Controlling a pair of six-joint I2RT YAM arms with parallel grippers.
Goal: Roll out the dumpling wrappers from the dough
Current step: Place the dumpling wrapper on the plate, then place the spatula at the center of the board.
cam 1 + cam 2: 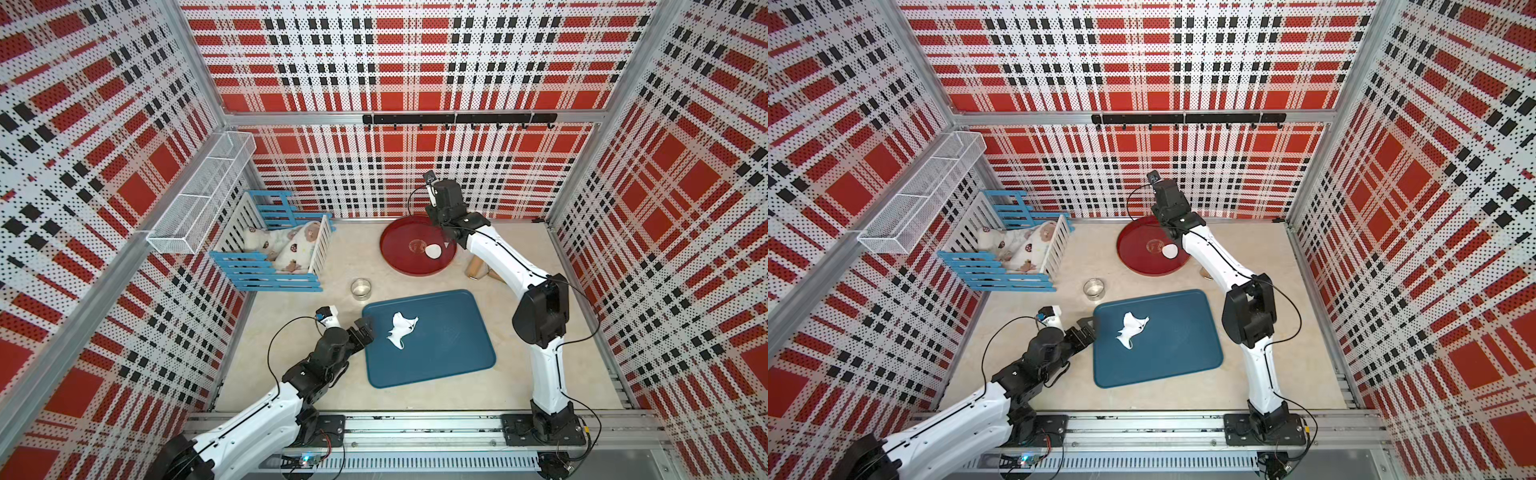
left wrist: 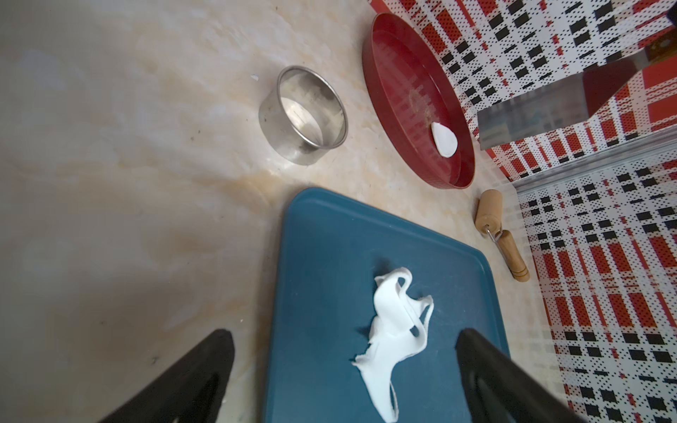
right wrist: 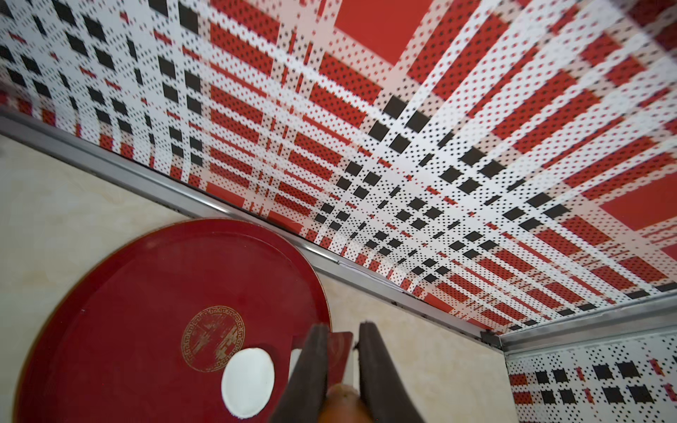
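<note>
Your beige marbled tabletop has a blue tray, a red round tray, a metal ring, a wooden roller and a toy crib sitting on it.

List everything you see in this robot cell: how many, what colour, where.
dumpling wrapper: one, white, on red round tray
dough: one scrap, white, on blue tray
metal ring: one, silver, between crib and blue tray
red round tray: one, red, far side of table
blue tray: one, teal, table's middle
wooden roller: one, tan, table, beside red round tray
scraper: one, steel, over red round tray
crib: one, blue-white, far left corner
mesh basket: one, white, left wall
hook rail: one, black, back wall
left claw: one, black, open at blue tray's edge
right claw: one, black, shut on scraper
</note>
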